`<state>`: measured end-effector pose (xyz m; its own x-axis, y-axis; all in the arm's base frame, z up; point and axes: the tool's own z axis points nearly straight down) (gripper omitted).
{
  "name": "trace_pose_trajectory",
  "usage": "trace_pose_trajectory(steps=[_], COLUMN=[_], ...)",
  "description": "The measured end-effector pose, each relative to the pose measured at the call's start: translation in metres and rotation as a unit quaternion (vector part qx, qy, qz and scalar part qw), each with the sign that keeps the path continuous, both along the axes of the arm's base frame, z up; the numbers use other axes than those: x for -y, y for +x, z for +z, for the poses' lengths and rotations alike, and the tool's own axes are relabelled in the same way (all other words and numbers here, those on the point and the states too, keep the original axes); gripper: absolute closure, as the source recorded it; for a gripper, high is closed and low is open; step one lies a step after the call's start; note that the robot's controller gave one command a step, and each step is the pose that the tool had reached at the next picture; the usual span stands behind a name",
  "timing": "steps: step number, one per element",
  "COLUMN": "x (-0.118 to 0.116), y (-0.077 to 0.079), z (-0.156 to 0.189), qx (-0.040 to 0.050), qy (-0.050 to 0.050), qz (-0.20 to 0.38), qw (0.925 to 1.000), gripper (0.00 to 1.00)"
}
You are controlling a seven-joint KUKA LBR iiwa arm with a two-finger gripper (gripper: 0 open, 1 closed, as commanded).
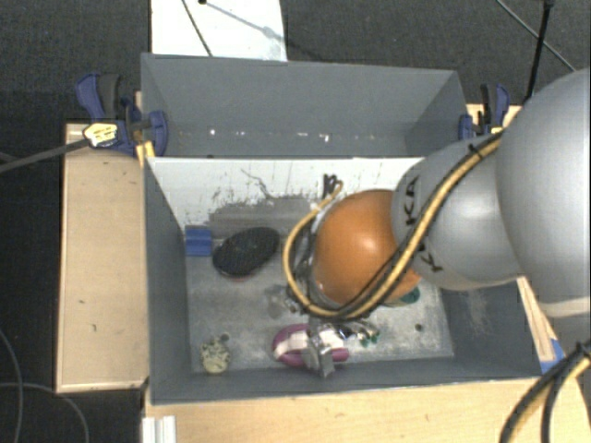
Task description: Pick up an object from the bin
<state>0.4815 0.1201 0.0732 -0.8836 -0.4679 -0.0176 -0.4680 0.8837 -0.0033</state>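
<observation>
1. The pincer [323,351] hangs low, close to the bin's near wall [277,388] — spread or pressed together, I cannot tell.
2. Just left of it lies a purple-and-white thing [292,344].
3. Further left sits a pale lump [215,354], with bare floor between.
4. Beyond, up-left — a black oval [247,250] and a blue block [198,242].
</observation>
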Motion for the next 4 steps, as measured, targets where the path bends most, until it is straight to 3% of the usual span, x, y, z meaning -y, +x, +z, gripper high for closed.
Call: trace_pose_trajectory(steps=[1,2,3,4], x=[0.006,0.008,0.008,0.024], y=[-0.004,-0.004,-0.003,0.076], z=[-0.002,-0.003,-0.003,0.019], qx=[-0.0047,-0.0079,-0.0057,-0.0041], qy=[-0.003,-0.004,-0.004,-0.005], qz=[0.298,0.294,0.292,0.222], qw=[0.9544,0.9557,0.9565,0.9750], gripper=[0.00,1.00,0.00,0.00])
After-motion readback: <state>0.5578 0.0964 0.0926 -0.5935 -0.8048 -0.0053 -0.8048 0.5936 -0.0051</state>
